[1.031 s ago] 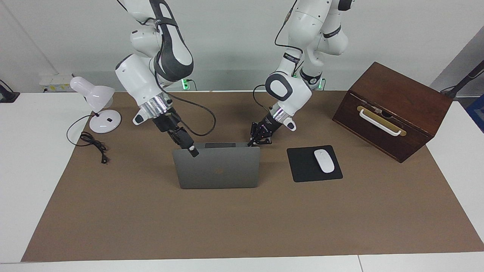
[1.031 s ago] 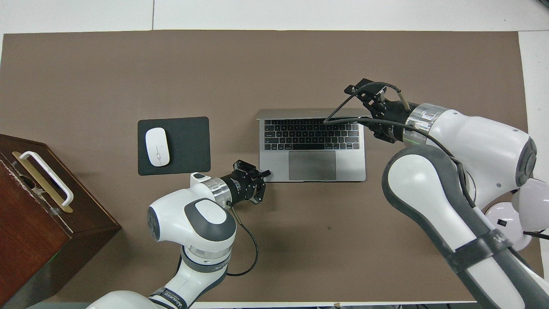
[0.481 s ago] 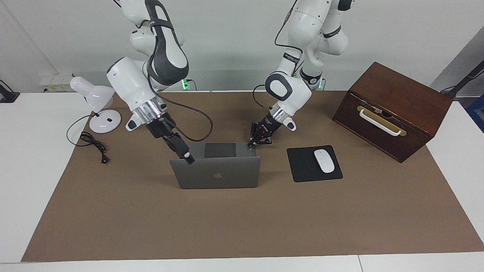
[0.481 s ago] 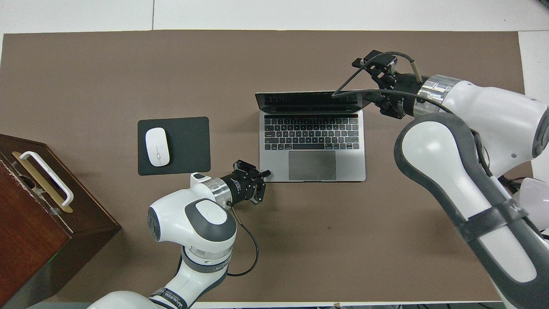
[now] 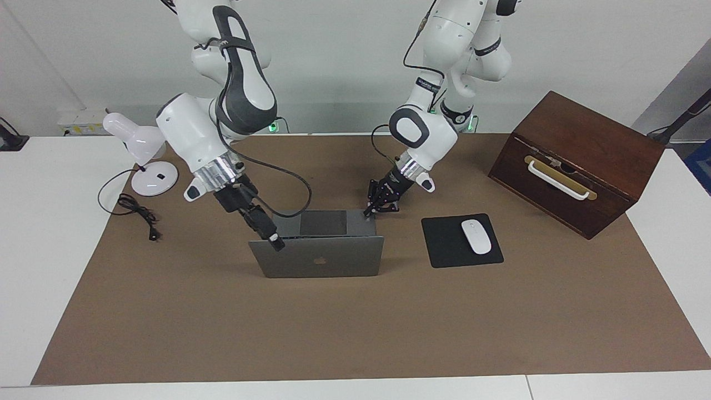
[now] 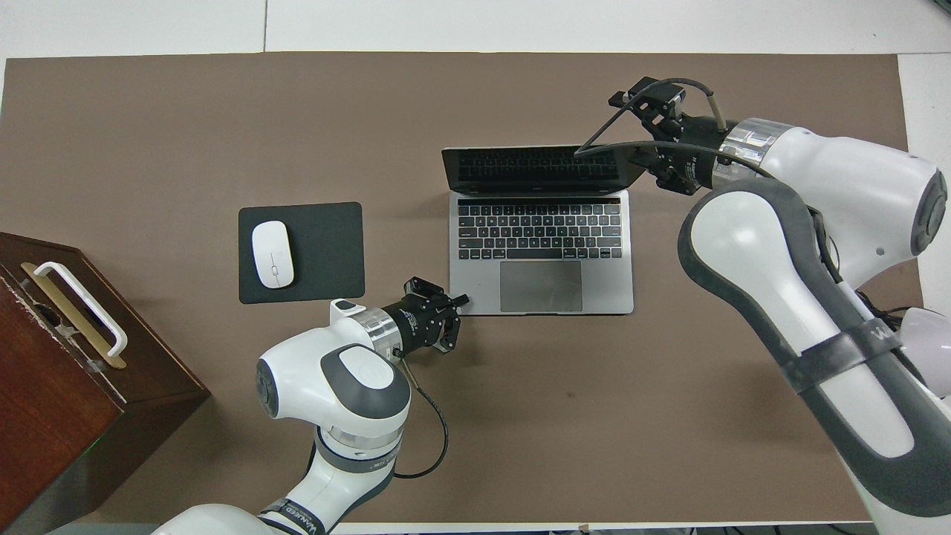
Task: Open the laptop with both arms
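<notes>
The silver-grey laptop (image 5: 316, 258) stands open in the middle of the brown mat, its lid leaning back, away from the robots. In the overhead view its keyboard deck (image 6: 541, 253) and dark screen (image 6: 535, 167) show. My right gripper (image 5: 275, 242) is open against the lid's top corner at the right arm's end and also shows in the overhead view (image 6: 631, 157). My left gripper (image 5: 371, 211) rests on the deck's corner nearest the robots at the left arm's end, also seen from overhead (image 6: 459, 301).
A black mouse pad (image 5: 444, 244) with a white mouse (image 5: 476, 236) lies beside the laptop toward the left arm's end. A brown wooden box (image 5: 577, 161) with a white handle stands past it. A white desk lamp (image 5: 147, 161) and its cord (image 5: 136, 211) sit at the right arm's end.
My right gripper has swung the lid from about upright to leaning back, away from the robots, so the screen and deck show more. My left gripper has stayed on the deck's corner.
</notes>
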`<state>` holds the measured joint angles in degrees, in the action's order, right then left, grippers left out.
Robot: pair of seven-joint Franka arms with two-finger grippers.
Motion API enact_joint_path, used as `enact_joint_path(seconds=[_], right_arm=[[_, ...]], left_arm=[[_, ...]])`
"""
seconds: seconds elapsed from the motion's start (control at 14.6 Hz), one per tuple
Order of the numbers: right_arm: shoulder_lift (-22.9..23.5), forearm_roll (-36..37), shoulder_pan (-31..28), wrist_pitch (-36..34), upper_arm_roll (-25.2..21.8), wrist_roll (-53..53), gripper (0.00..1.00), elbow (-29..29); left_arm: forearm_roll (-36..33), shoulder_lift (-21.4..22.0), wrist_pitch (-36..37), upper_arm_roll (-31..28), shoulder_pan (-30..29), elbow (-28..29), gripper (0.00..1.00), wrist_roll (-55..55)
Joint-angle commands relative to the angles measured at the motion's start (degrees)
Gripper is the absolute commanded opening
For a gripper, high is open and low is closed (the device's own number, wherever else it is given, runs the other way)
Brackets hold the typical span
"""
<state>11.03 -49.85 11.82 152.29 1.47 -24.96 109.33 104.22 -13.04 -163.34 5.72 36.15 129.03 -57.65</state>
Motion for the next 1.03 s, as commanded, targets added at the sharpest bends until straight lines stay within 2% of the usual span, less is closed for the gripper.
enact_joint_path(seconds=[0.0, 0.34, 0.62, 0.82, 0.96], right_arm=[[2.24, -0.51, -0.57, -1.21, -0.76, 2.11, 1.00, -3.33], [2.85, -0.51, -0.57, -1.47, -0.76, 2.20, 1.00, -3.78], [2.07, -0.16, -0.57, -7.97, -1.73, 0.53, 1.00, -5.45], [0.14, 0.36, -0.57, -14.98, -2.61, -3.94, 1.00, -6.58], [-2.14, 2.38, -0.57, -16.84, -2.61, -7.54, 1.00, -6.59]], left_arm=[[1.51, -2.87, -2.07, -0.89, 1.20, -1.07, 0.00, 1.57], [1.51, -2.87, -2.07, -0.89, 1.20, -1.07, 0.00, 1.57], [1.51, -3.22, -2.07, -0.89, 1.20, -1.07, 0.00, 1.57], [1.51, -3.22, -2.07, -0.89, 1.20, -1.15, 0.00, 1.57], [1.51, -3.22, -2.07, -0.89, 1.20, -1.15, 0.00, 1.57]])
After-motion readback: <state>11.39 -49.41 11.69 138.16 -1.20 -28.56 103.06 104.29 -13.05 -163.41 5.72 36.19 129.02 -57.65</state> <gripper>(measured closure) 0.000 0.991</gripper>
